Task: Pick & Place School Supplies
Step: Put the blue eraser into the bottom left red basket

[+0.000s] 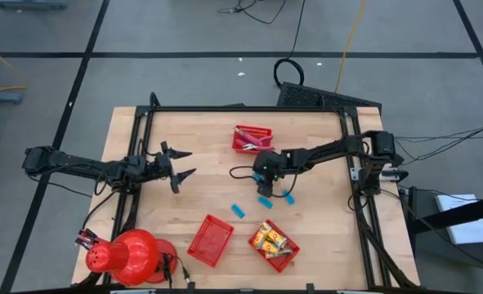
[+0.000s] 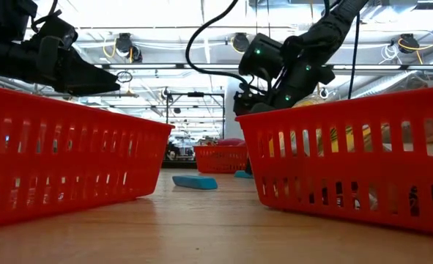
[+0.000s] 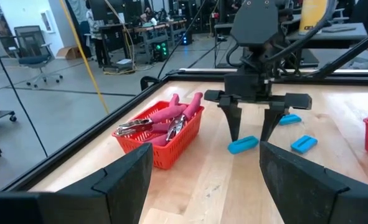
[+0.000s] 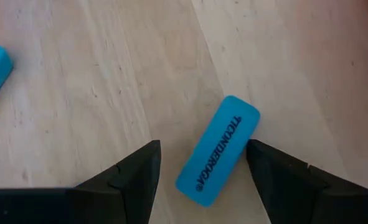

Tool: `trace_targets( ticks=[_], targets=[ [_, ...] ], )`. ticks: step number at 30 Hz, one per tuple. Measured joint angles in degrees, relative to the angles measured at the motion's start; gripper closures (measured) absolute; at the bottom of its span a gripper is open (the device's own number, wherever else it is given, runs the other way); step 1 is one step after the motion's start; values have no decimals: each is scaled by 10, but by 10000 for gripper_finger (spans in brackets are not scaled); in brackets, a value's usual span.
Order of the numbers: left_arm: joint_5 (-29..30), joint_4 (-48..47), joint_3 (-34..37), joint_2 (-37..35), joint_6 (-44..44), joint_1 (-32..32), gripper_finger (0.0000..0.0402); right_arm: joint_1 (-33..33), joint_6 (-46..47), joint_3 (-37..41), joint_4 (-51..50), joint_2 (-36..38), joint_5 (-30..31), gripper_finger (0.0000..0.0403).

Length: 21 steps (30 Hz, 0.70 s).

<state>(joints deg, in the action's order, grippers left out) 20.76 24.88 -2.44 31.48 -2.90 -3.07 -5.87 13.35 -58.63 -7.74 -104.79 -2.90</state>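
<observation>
A light-blue eraser block lies flat on the wood table, and the left wrist view also shows this block. My right gripper points down over it, open, one finger on either side, and I see no contact. Other blue blocks lie close by on the table. Pink-handled metal tools fill the far red basket. Yellow-orange pieces lie in a near red basket. My left gripper hovers open left of centre, away from all of them.
An empty-looking red mesh basket sits near the front edge, left of the basket holding yellow pieces. A big red dome stands at the near left corner. A dark frame rail runs along the table's far edge.
</observation>
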Motion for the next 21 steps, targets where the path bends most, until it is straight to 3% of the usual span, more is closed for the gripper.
trace_targets(
  ticks=[9,17,21],
  targets=[
    [1,-3,0,0,1,0,108,16,-27,0,-19,-2,50,231],
    [1,-3,0,0,2,0,108,15,-36,0,-21,-2,46,232],
    [2,-3,0,0,2,0,108,15,-43,1,-22,-2,47,299]
  ],
)
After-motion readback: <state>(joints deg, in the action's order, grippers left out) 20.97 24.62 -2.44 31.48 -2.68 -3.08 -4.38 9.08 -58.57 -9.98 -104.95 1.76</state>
